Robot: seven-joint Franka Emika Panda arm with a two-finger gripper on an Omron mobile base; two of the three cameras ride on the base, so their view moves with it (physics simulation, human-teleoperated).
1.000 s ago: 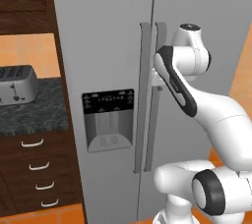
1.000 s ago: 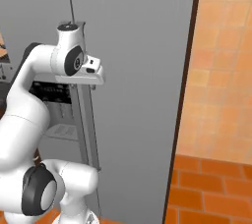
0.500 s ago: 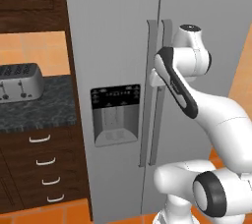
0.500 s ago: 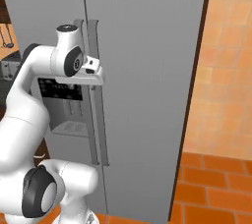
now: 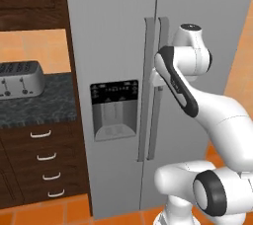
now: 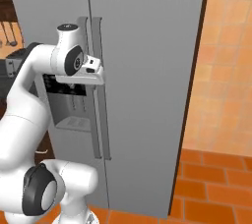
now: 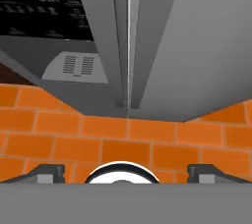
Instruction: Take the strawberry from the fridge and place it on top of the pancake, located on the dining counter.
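The fridge (image 5: 113, 36) is a tall grey side-by-side unit with both doors closed. Its two long vertical handles (image 5: 154, 86) run down the middle, and a black-panelled water dispenser (image 5: 114, 108) sits in the left door. My gripper (image 5: 157, 80) hangs just in front of the handles at mid height, pointing down. In the right base view the gripper (image 6: 87, 76) sits against the same handles (image 6: 98, 95). In the hand view my gripper (image 7: 125, 171) is open, with nothing between its fingertips (image 7: 49, 171). The strawberry is hidden. The pancake and the dining counter are out of view.
Left of the fridge, a silver toaster (image 5: 20, 80) stands on a dark-topped wall counter (image 5: 44, 105) above dark wood drawers (image 5: 44, 169). An orange tiled wall (image 6: 226, 70) stands right of the fridge. The floor (image 7: 147, 139) below is orange tile.
Both base views have shifted, so the camera has moved relative to the fridge. The arm holds the same pose against the handles, and the doors stay closed.
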